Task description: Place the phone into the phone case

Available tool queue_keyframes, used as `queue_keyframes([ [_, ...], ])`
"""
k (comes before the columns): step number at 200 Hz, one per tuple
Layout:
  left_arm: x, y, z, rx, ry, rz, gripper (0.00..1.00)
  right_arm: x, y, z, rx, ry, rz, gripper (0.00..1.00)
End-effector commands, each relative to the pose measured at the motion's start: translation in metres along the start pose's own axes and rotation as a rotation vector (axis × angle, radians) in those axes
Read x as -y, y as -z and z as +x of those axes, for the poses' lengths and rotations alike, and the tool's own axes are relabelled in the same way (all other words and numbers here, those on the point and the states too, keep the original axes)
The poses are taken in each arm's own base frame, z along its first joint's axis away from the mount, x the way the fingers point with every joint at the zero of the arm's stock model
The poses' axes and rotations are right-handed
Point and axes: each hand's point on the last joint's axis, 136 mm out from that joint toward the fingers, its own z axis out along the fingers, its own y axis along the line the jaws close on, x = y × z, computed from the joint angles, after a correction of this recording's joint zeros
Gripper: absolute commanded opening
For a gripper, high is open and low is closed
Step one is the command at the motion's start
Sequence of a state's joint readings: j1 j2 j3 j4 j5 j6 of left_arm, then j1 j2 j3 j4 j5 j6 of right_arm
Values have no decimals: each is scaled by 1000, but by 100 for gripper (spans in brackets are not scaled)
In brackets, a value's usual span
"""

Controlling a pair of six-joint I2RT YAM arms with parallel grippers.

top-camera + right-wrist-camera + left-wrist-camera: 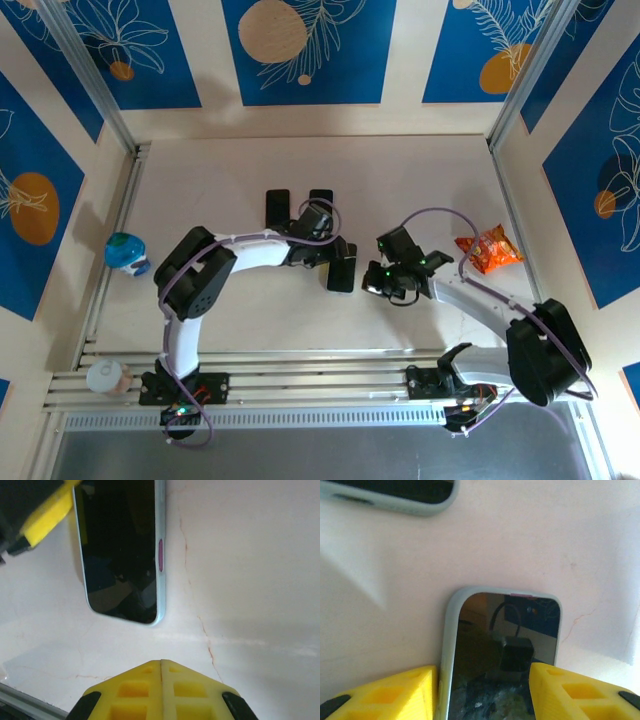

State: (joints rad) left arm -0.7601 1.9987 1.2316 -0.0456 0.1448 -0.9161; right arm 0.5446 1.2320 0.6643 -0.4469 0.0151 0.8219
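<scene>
Phone under spread left gripper, middle of table.
Phone lies flat, screen up, long axis running straight out from left gripper. Yellow fingers are at its near end, the left one at its edge, the right one over the screen; firm contact cannot be told. Pale rim round it reads as case; whether phone is fully seated is unclear. Second pale-rimmed slab lies beyond, well apart. Right gripper is pressed together and empty, with phone ahead and left of its tip, apart. From above, left gripper is over phone and right gripper just beside its right edge. Left arm is nearer, so the next move is likely its gripper opening across the width, square to the long axis.
</scene>
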Motion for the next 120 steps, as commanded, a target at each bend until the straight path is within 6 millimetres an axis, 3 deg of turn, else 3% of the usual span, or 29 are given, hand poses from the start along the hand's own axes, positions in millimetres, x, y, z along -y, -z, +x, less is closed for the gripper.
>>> queue_keyframes([
  [1, 39, -9, -4, 8, -27, 129, 52, -2, 0, 17, -45, -9, -60, 0],
  [34, 34, 12, -13, 59, -12, 139, 52, -16, -4, 30, -69, 30, -140, 0],
  [76, -6, 68, -28, 156, 61, 125, 53, -36, -21, 41, -120, 85, -171, 3],
  [120, -38, 111, -23, 197, 55, 45, 55, -55, -46, 46, -173, 124, -180, 1],
])
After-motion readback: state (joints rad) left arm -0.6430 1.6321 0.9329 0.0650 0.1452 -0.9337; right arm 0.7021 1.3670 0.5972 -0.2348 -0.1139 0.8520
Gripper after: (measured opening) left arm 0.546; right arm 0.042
